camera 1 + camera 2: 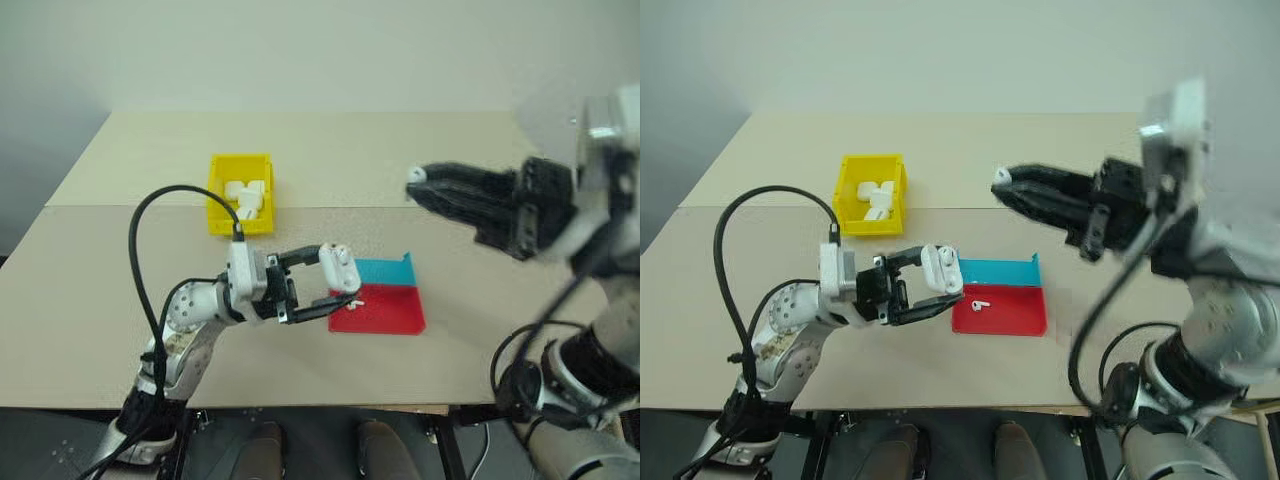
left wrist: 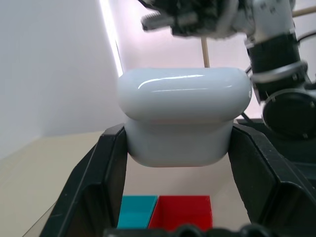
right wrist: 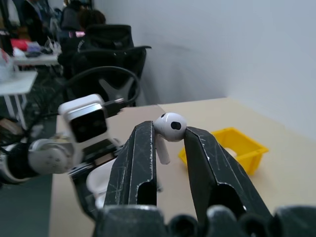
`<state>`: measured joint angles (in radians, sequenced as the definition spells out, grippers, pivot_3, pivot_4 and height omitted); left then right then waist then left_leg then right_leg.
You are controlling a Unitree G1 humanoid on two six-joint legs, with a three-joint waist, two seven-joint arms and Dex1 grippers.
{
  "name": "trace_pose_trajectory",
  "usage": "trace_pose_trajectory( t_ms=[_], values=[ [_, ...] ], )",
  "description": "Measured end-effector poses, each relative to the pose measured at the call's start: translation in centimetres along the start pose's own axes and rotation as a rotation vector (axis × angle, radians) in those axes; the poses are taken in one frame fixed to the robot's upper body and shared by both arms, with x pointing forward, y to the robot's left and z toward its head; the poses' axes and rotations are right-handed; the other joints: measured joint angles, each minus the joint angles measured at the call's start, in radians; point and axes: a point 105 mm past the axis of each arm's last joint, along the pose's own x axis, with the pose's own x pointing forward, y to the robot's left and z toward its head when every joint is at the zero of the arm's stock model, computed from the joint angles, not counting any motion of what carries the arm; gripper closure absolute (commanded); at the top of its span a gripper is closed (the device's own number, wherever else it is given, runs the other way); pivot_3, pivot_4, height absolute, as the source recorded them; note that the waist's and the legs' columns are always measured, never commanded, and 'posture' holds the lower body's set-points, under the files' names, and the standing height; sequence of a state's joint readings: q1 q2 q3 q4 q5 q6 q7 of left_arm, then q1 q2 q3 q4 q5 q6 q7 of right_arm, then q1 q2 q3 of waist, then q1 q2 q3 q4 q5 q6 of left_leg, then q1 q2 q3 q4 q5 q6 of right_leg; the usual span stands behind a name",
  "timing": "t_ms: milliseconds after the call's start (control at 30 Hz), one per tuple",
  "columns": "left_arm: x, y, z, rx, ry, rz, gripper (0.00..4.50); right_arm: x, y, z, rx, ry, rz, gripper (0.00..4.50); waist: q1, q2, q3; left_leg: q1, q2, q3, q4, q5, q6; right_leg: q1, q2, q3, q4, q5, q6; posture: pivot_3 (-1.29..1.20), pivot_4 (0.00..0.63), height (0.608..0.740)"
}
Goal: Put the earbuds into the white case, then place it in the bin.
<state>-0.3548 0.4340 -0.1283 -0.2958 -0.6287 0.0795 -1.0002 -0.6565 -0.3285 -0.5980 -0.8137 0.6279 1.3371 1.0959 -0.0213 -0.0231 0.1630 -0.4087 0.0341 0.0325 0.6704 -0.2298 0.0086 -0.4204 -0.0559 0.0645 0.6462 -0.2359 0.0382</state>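
My left gripper is shut on the white case, holding it above the table by the left edge of the tray. The same case shows between the black fingers. My right gripper hangs higher on the right, pointing left, and is shut on one earbud; the white head sticks out above the tips and is pinched between them, and the stem hangs free. A second earbud lies on the red half of the tray. The yellow bin stands on the table behind my left arm.
A shallow red and blue tray lies flat at the table's middle front. The bin holds several white pieces. A black cable loops up from my left wrist. The table's front edge runs just below the tray.
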Motion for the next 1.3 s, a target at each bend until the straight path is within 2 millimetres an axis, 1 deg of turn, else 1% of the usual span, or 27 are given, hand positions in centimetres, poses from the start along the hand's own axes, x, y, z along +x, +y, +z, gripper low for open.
trace_pose_trajectory(
  t_ms=[133, 233, 333, 433, 567, 633, 700, 867, 1300],
  values=[
    [0.3, 0.1, 0.5, -0.029, -0.015, -0.032, 1.74, 0.2, 1.2, -1.3, 0.038, 0.0, 0.004, 3.64, -0.002, 0.0, 0.0, 0.001, 0.0, 0.0, 0.0, 0.0, 0.0, 0.001, 0.0, 0.0, 0.0, 0.0, 0.0, 0.0, 0.15, 0.74],
    [0.4, -0.1, 0.4, -0.02, -0.003, -0.06, 1.74, 0.8, 1.7, -2.8, 0.082, 0.028, 0.015, 3.64, -0.003, 0.0, 0.0, 0.0, 0.0, 0.001, 0.0, 0.0, 0.0, 0.0, 0.0, 0.001, -0.001, 0.0, 0.0, 0.0, 0.15, 0.74],
    [0.4, -0.2, 0.2, -0.016, 0.011, -0.071, 1.74, 1.3, 2.0, -2.7, 0.042, 0.028, 0.031, 3.64, -0.004, 0.0, 0.0, 0.0, 0.0, 0.0, 0.0, 0.0, 0.0, 0.0, 0.0, 0.001, -0.001, 0.0, 0.001, 0.0, 0.15, 0.74],
    [0.3, -0.3, 0.0, -0.02, 0.017, -0.069, 1.74, 1.9, 2.3, -3.3, 0.045, 0.038, 0.053, 3.64, -0.005, 0.0, 0.0, 0.0, 0.0, 0.0, 0.0, 0.0, 0.0, 0.0, 0.0, 0.001, -0.001, -0.001, 0.001, 0.0, 0.15, 0.74],
    [0.2, -0.3, -0.1, -0.024, 0.022, -0.062, 1.74, 2.5, 2.4, -3.5, 0.036, 0.043, 0.078, 3.64, -0.005, 0.0, 0.0, 0.0, 0.0, 0.0, 0.0, 0.0, 0.0, 0.0, 0.0, 0.001, -0.001, -0.001, 0.001, 0.0, 0.15, 0.74],
    [0.1, -0.3, -0.3, -0.024, 0.028, -0.056, 1.74, 2.6, 2.7, -3.9, 0.036, 0.057, 0.096, 3.64, -0.005, 0.0, 0.0, 0.0, 0.0, 0.0, 0.0, 0.0, 0.0, 0.0, 0.0, 0.001, -0.002, -0.001, 0.001, 0.0, 0.15, 0.74],
    [0.0, -0.2, -0.4, -0.025, 0.033, -0.041, 1.74, 2.7, 2.7, -4.4, 0.041, 0.071, 0.098, 3.64, -0.003, 0.0, 0.0, -0.001, 0.0, 0.0, 0.0, 0.0, 0.0, 0.0, 0.0, 0.001, -0.002, -0.001, 0.001, 0.0, 0.15, 0.74],
    [0.0, -0.3, -0.4, -0.019, 0.035, -0.034, 1.74, 2.5, 2.4, -4.9, 0.021, 0.085, 0.093, 3.64, 0.001, -0.001, 0.0, -0.001, 0.0, 0.0, 0.0, 0.0, 0.0, 0.0, 0.0, 0.001, -0.003, -0.001, 0.001, 0.0, 0.15, 0.74],
    [0.1, -0.3, -0.6, -0.021, 0.033, -0.029, 1.74, 2.3, 2.4, -5.2, -0.043, 0.08, 0.097, 3.64, 0.005, -0.001, 0.0, -0.001, 0.0, 0.0, 0.0, 0.0, 0.0, 0.0, 0.0, 0.001, -0.004, -0.001, 0.001, 0.0, 0.15, 0.74]
  ],
)
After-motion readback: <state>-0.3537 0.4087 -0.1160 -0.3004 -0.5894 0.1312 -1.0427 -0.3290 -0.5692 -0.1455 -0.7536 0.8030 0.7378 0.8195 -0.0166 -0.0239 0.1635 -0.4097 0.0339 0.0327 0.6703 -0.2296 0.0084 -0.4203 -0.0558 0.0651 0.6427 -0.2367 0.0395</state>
